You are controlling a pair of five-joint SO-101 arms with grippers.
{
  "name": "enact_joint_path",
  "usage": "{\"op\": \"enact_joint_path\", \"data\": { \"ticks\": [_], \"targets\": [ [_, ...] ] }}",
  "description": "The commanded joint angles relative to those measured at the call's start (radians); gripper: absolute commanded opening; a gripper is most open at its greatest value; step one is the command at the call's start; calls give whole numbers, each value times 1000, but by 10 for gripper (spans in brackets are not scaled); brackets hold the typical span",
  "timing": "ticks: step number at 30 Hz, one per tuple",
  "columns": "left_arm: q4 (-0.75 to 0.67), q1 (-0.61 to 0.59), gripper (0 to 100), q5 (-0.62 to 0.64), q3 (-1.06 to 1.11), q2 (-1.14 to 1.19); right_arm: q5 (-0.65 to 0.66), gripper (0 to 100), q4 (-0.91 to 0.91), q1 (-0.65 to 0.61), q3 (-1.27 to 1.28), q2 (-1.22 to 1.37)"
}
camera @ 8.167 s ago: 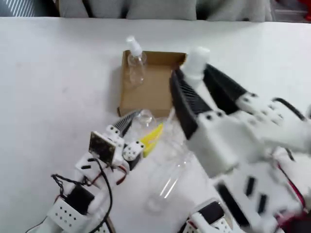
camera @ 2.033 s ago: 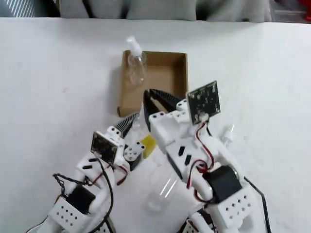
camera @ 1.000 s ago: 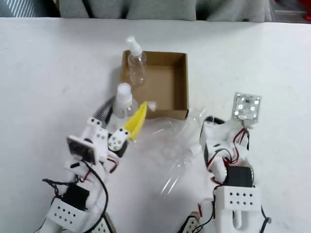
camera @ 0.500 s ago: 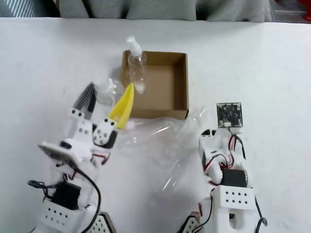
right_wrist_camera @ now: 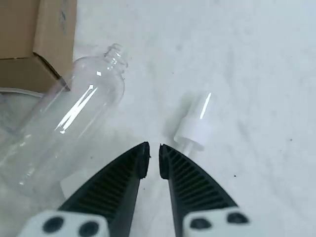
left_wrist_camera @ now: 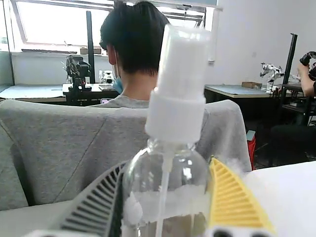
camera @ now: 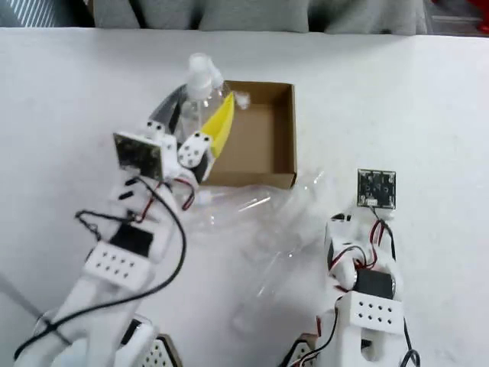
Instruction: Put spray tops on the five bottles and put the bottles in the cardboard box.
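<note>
Left arm [camera: 122,252] stretched toward table's far edge. Left gripper [camera: 206,98] clamped upright capped bottle [left_wrist_camera: 163,197] between grey and yellow fingers. Right arm [camera: 365,283] folded near front edge. Right gripper [right_wrist_camera: 152,157] pointed down at table, jaws nearly together, empty.

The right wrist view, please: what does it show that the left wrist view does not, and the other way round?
Right wrist view: the right gripper, a capless bottle lying beside the cardboard box, and a loose spray top. Left wrist view: the left gripper clamping a capped bottle. Both: the white table.
</note>
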Motion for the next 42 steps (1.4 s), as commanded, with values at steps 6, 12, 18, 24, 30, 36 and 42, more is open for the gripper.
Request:
{"op": "enact_joint_path", "data": {
  "ticks": [6,12,18,24,30,36,42],
  "targets": [
    [-503,-15,20,9,11,372,12,18,-140,19,52,-13],
    [-701,-47,20,9,-28,622,12,18,-139,19,54,-13],
    [-844,-53,20,3,-127,877,12,18,-139,18,54,-13],
    [-950,-54,20,3,-241,1082,12,18,-139,16,54,-13],
    [-959,-65,20,2,-315,1201,12,18,-139,16,54,-13],
    [-953,-65,20,8,-313,1210,12,18,-139,16,54,-13],
    [-951,-74,20,8,-290,1211,12,18,-139,16,54,-13]
  ]
}}
